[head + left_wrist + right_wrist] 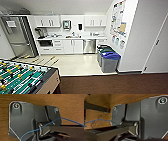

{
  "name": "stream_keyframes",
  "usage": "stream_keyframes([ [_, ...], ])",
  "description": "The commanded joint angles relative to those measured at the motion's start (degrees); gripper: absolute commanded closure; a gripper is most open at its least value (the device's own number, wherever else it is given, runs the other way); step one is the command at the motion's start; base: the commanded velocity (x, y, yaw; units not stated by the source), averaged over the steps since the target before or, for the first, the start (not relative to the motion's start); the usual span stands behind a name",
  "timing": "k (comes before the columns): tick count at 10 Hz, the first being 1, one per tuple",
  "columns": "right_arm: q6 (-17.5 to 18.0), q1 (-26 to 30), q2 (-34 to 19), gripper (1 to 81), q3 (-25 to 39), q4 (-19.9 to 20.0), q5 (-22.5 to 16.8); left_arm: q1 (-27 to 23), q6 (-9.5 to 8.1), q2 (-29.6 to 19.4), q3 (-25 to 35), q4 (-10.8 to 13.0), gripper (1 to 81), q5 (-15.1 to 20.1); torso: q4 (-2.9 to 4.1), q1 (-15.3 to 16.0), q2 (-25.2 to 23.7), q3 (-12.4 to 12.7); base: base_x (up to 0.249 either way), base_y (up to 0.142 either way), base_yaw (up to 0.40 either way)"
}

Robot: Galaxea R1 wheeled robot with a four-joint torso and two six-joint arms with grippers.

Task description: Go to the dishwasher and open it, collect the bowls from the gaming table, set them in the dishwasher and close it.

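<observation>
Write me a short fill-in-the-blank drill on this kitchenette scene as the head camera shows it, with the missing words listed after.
1. The dishwasher with the steel front sits under the counter, and its door is ____.
2. The nearest waste bin against the right wall has a ____ lid.
3. The table-football table in the near left corner has a ____ field.
4. The floor nearest the camera is dark brown, while the kitchenette floor is ____.

Missing words: closed; blue; green; pale
</observation>
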Motion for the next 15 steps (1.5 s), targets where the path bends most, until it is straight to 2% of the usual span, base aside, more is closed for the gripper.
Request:
stream_keyframes([
  [1, -0.08, 3.01, -0.78, 1.0, 0.74, 0.36, -2.74, -2.81, 0.71, -0.88, 0.48, 0.25, 1.0, 2.98, 0.0, 0.01, 0.0, 0.0, 0.169, 0.0, 0.0],
  [15, -0.17, 3.37, -0.88, 1.0, 0.74, 0.27, -2.74, -2.81, 0.71, -0.88, 0.4, 0.25, 1.0, 2.89, 0.0, 0.01, 0.0, 0.0, 0.175, 0.0, 0.0],
])
